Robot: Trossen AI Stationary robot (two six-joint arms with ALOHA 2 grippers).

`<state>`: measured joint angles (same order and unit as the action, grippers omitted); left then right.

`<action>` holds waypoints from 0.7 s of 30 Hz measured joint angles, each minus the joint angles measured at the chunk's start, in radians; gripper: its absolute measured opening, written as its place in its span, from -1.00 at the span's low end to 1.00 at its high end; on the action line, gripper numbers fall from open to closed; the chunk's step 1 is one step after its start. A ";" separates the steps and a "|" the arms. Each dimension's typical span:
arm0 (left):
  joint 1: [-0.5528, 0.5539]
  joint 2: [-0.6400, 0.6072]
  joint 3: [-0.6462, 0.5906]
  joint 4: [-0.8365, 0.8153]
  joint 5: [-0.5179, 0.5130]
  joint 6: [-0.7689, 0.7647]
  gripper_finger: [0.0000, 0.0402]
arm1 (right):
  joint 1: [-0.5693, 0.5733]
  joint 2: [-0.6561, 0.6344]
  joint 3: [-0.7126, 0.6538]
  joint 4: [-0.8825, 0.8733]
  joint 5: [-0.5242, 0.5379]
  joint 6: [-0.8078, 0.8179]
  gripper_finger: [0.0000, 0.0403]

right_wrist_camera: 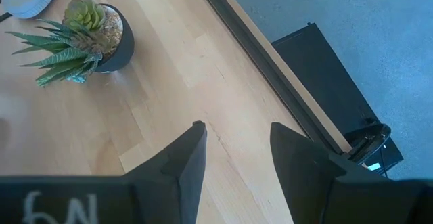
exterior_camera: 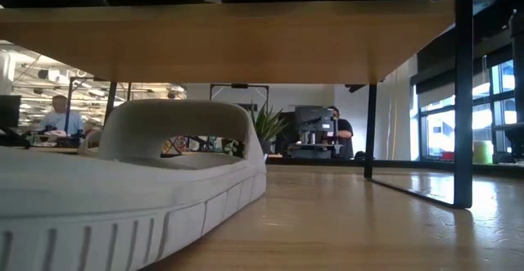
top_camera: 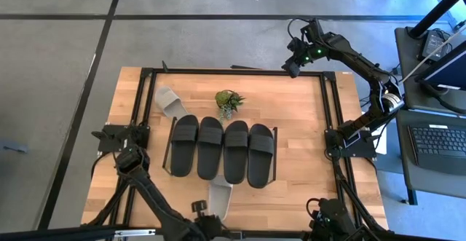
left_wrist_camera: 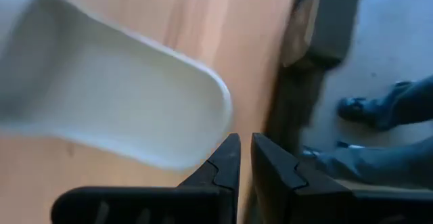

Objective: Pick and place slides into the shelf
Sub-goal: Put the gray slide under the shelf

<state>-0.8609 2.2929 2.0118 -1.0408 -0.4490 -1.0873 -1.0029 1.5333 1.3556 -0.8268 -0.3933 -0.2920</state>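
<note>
Grey slide just beyond the left gripper

The left gripper (left_wrist_camera: 245,158), fingers nearly closed and empty, sits just short of the grey slide (left_wrist_camera: 108,88) on the desk (left_wrist_camera: 203,21).

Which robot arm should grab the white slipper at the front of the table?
The left. Its gripper, fingers nearly shut, sits beside the light grey-white rubber slide at the table's near edge. The right gripper hangs open at the far edge, near the small green potted plant.
</note>
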 joint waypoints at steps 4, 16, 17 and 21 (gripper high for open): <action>0.025 0.006 -0.002 0.049 0.003 0.115 -0.85 | 0.000 0.000 0.000 0.000 0.000 0.001 -0.18; 0.021 0.030 -0.011 0.090 0.101 0.269 -0.85 | 0.000 0.000 0.000 -0.001 0.000 0.000 -0.18; 0.023 0.030 -0.019 0.090 0.107 0.270 -0.85 | 0.000 0.000 0.000 -0.001 0.000 0.000 -0.18; 0.035 0.030 -0.073 0.171 0.168 0.293 -0.85 | 0.000 0.000 0.000 -0.001 0.000 0.000 -0.18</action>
<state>-0.8257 2.3234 1.9388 -0.8699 -0.2811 -0.7942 -1.0031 1.5337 1.3552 -0.8280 -0.3931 -0.2920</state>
